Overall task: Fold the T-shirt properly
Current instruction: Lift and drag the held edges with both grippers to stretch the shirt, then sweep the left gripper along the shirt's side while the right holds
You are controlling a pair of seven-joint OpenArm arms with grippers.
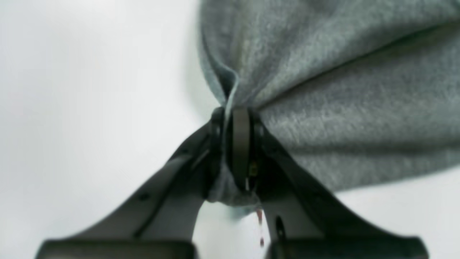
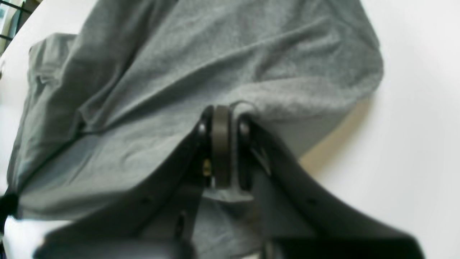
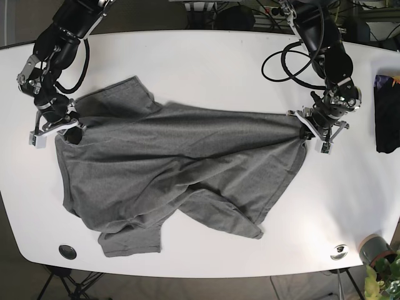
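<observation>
On the white table [image 3: 206, 56] a grey T-shirt [image 3: 181, 175] lies spread and rumpled between the two arms, pulled taut along its upper edge. At the base view's left side, the right gripper [image 3: 70, 132] is clamped on the shirt's edge close to one sleeve [image 3: 122, 97]; that sleeve lies just beyond the gripper, toward the table's far side, while the body of the shirt stretches away from the fingertips across the table and sags toward the near edge. In the right wrist view the right gripper [image 2: 222, 118] has its jaws pressed together with a thin fold of cloth pinched between them, and the fabric fans out ahead of the tips and to their left, with a rounded fold hanging just off the table to their right.

Across the middle, a long crease runs slantwise from the left gripper toward the shirt's near edge. Below that line the cloth lies slack, with the second sleeve [image 3: 131, 240] folded flat near the table's front edge.

At the base view's right side, the left gripper [image 3: 307, 131] holds the opposite edge of the shirt, bunched to a point at its tips. The left wrist view shows the left gripper [image 1: 237, 118] closed tight on a gathered tuck of fabric, the shirt spreading ahead and to the right of the fingertips, bare table to their left.
</observation>
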